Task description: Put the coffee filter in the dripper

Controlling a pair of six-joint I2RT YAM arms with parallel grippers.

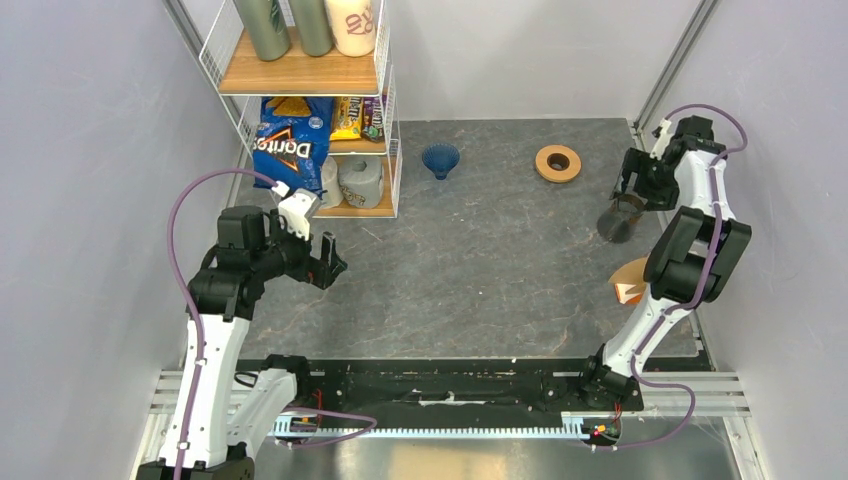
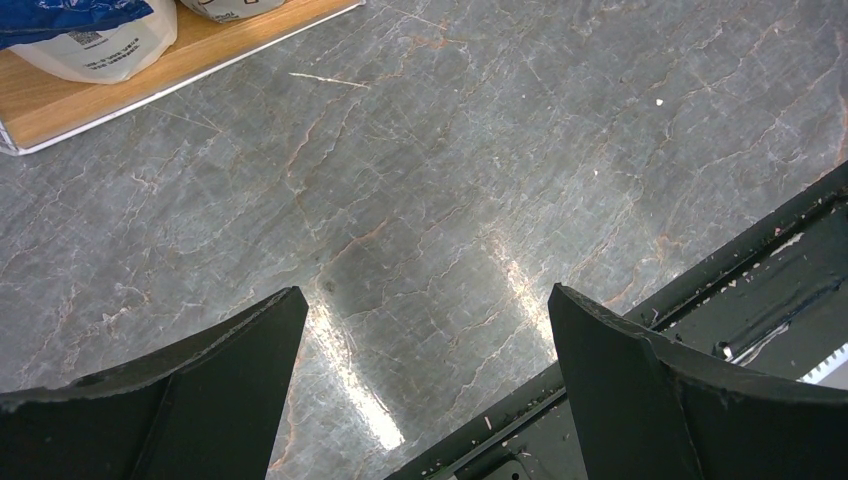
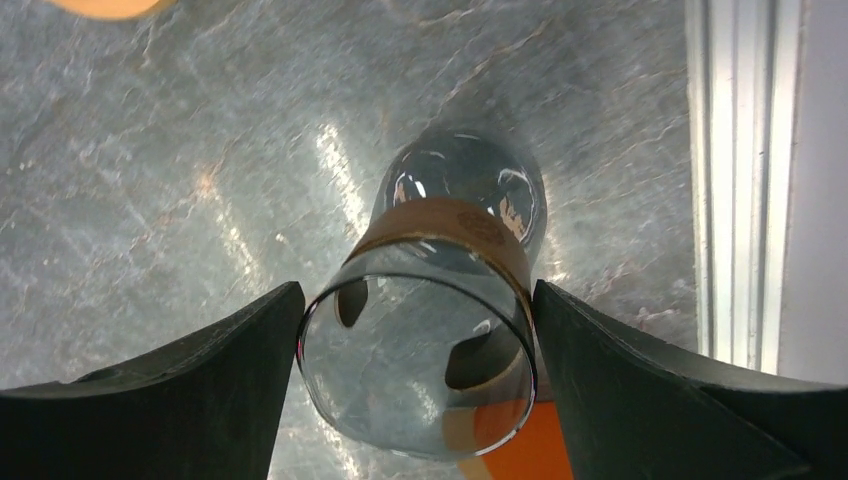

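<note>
Right gripper (image 3: 417, 288) clamps the clear, brown-banded glass carafe (image 3: 420, 390) at three o'clock; left gripper (image 2: 427, 291) hangs wide open, empty; dark blue plastic cone dripper (image 1: 440, 160) sits at twelve.

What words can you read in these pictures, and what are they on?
"Doritos": blue chip bag.
Snack packs beside it: too small to read.
Red marking on the cream bottle: blurred.
Stamp on the brown band of the glass carafe: unreadable.
</note>
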